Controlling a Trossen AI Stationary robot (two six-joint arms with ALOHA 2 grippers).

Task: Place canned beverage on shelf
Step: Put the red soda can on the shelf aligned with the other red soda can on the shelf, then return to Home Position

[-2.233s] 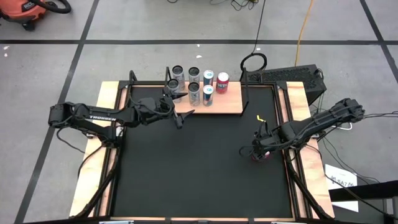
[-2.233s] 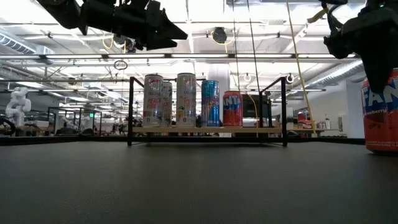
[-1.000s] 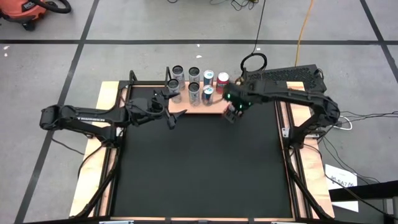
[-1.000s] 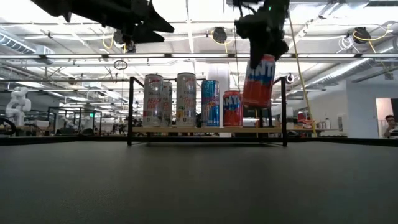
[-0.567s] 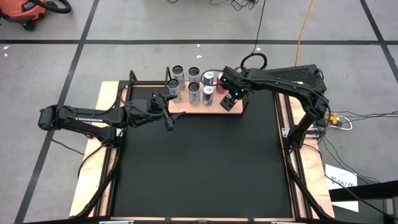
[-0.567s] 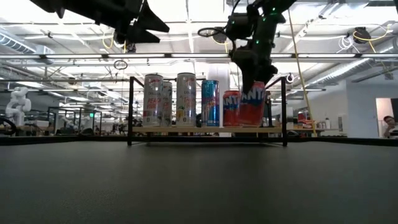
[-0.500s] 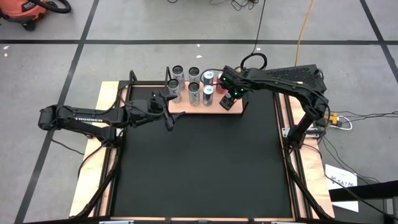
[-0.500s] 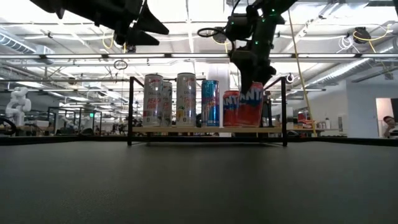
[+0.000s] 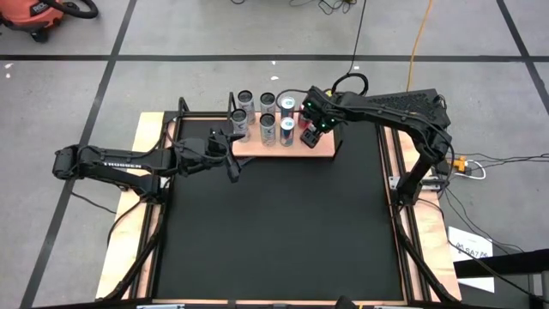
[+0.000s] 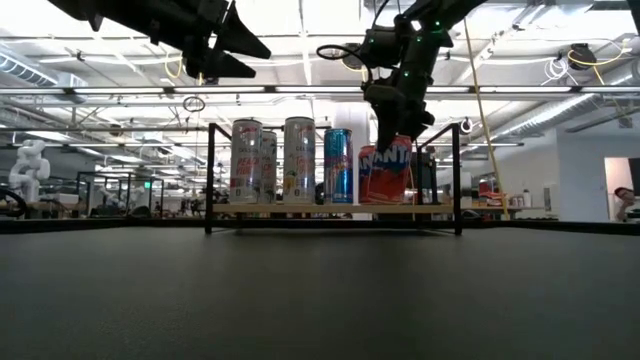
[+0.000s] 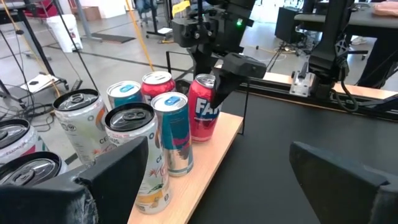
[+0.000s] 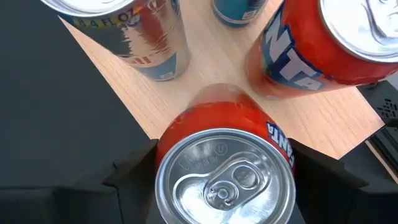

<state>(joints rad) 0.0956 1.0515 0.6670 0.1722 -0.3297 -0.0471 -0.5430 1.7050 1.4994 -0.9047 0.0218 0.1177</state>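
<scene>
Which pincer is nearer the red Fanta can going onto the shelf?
Right. The right pincer is shut on the red Fanta can over the shelf. The left pincer hangs open off the shelf's opposite end.

Seven upright cans (image 9: 268, 120) crowd the light-wood shelf (image 9: 322, 154); black tabletop (image 9: 274, 232) toward six o'clock lies open.

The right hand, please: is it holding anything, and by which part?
The right hand holds a red can by its upper sides, upright at the shelf.
</scene>
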